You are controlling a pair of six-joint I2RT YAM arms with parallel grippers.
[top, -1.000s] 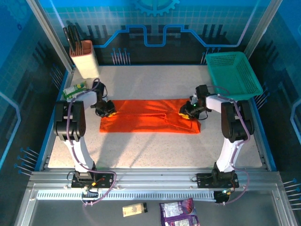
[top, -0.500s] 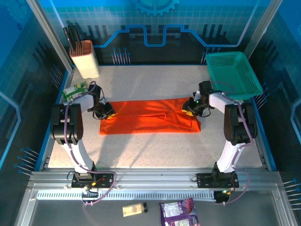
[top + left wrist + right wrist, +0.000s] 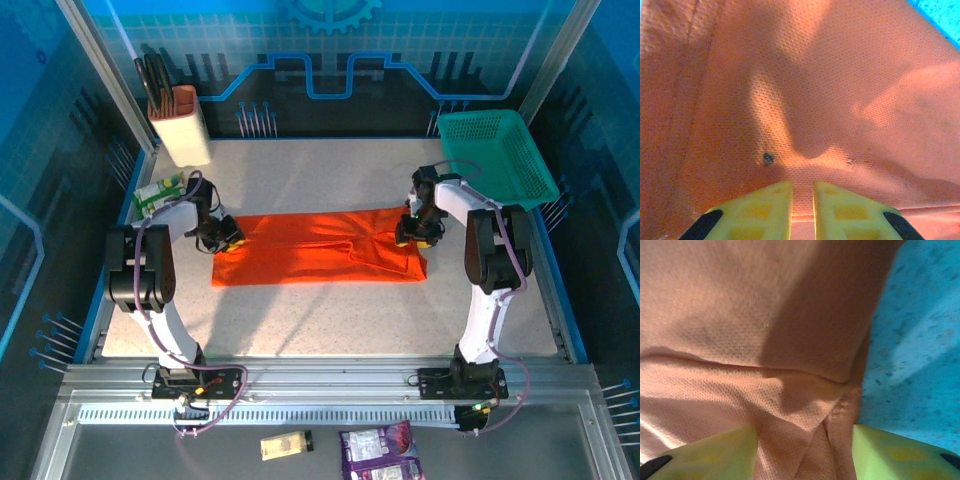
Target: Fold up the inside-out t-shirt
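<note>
We are seeing shirt (image 3: 318,252) lying left-right; left tool (image 3: 231,240) part open over its left end, right tool (image 3: 409,231) straddling right end, grip uncertain.

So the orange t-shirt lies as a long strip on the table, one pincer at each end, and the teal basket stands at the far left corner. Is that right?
Not quite: the teal basket stands at the far right corner, as the top external view shows. The rest is correct.
</note>
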